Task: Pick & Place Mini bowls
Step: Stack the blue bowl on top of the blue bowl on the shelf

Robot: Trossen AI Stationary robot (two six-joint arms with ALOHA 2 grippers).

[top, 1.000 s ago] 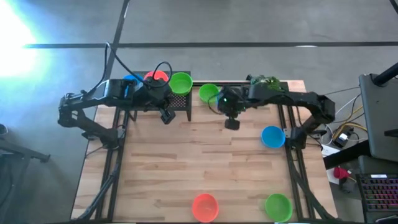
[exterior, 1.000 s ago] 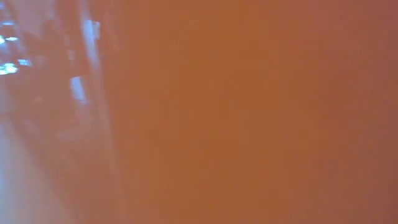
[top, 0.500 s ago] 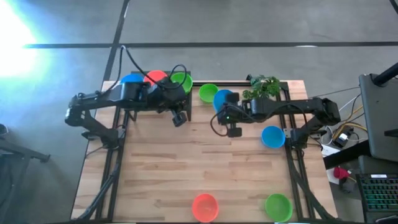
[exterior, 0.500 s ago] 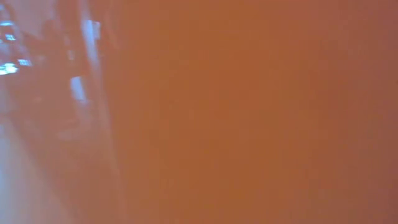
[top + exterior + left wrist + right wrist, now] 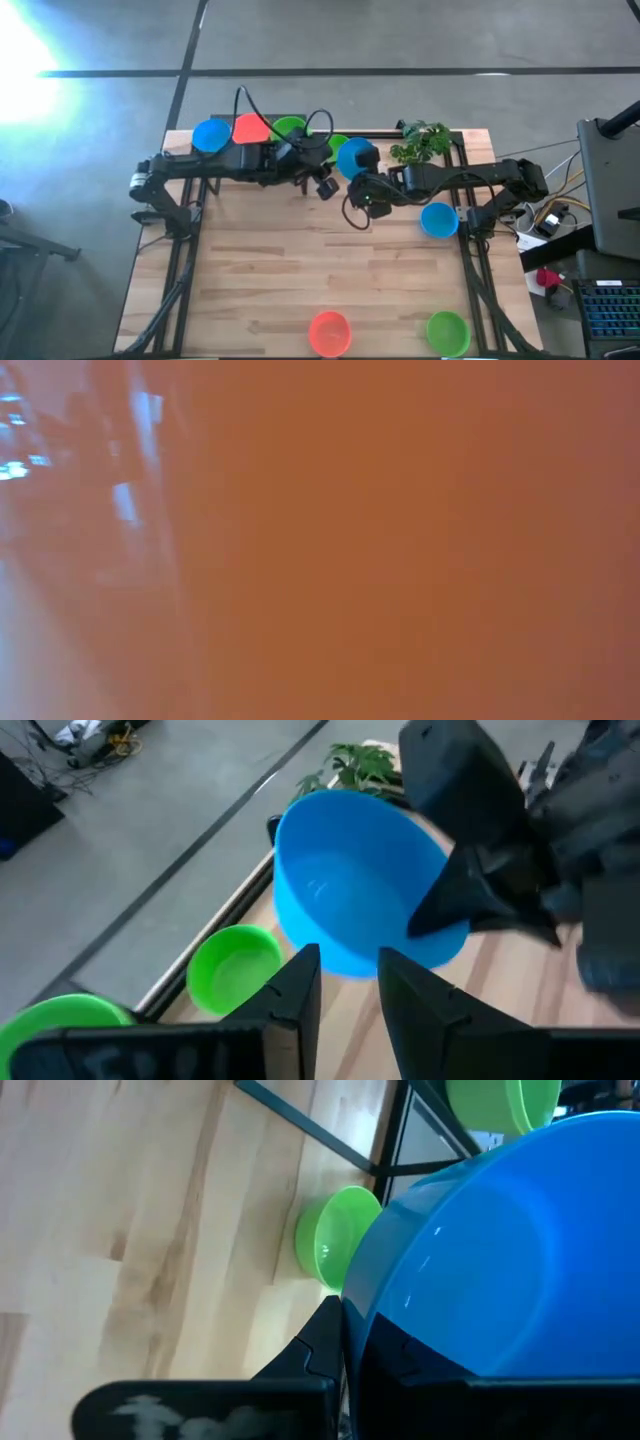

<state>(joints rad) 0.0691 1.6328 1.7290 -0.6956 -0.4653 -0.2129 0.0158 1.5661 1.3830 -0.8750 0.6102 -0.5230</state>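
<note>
My right gripper (image 5: 364, 188) is shut on a blue mini bowl (image 5: 355, 157), held up near the table's far middle. My left gripper (image 5: 325, 186) is open by a narrow gap just left of that bowl; in the left wrist view the blue bowl (image 5: 350, 890) lies right past its fingertips (image 5: 345, 980), and I cannot tell if they touch. Blue (image 5: 210, 135), orange-red (image 5: 250, 128) and green (image 5: 290, 127) bowls sit on the black mesh stand. A green bowl (image 5: 336, 146) rests on the table beside it. My right gripper holds the blue bowl by its rim (image 5: 448, 888) on the side facing the right arm. One finger (image 5: 470, 895) reaches over the rim into the bowl; the other (image 5: 325, 1342) lies against the outer wall. The bowl is lifted clear and tilted, its opening turned toward my left gripper.
A leafy plant sprig (image 5: 424, 141) stands at the far right. Another blue bowl (image 5: 438, 218) sits by the right edge, an orange-red one (image 5: 330, 333) and a green one (image 5: 447, 330) at the near edge. An orange-red blur (image 5: 400, 540) fills the low view.
My left gripper has swung away from the mesh stand toward the table's right, ending close beside the blue bowl. My right gripper has drawn slightly left, and the blue bowl, hidden under the arm a second ago, now shows tilted above the table.
</note>
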